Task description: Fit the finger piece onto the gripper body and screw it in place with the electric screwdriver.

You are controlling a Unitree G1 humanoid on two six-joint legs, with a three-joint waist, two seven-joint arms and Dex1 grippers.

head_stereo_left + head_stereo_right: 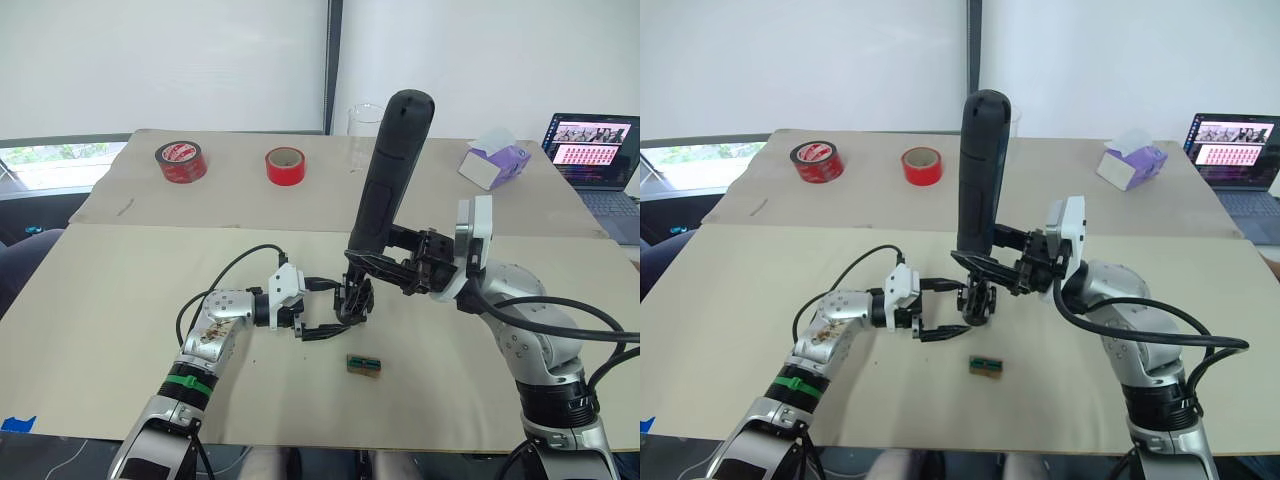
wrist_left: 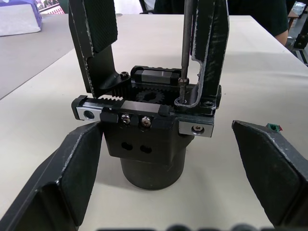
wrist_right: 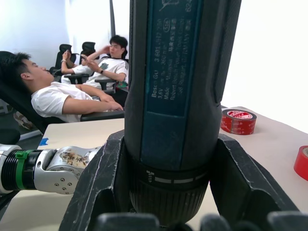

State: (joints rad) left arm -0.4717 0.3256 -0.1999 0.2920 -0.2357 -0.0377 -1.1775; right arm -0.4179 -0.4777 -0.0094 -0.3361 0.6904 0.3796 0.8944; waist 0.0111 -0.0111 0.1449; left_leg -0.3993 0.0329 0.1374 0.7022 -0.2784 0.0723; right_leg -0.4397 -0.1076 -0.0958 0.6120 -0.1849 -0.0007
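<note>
Right gripper clamped on thick black cylindrical electric screwdriver, bit on screw in black tapered plastic finger piece, seated atop blocky black gripper body mid-counter. Left gripper open, straddling body. Imo keep driver plumb, light pressure.

Beige tabletop, a second table butted against its far edge. On the far one: two rolls of red tape, a clear beaker, a purple tissue box. Open laptop at the right, screen lit. Small green-brown block on the near table. White roller blinds cover the windows behind, dark mullion between them; a strip of daylight and greenery at lower left. Blue tape scrap at the near left edge. Two people lean back in black office chairs by a white wall.
</note>
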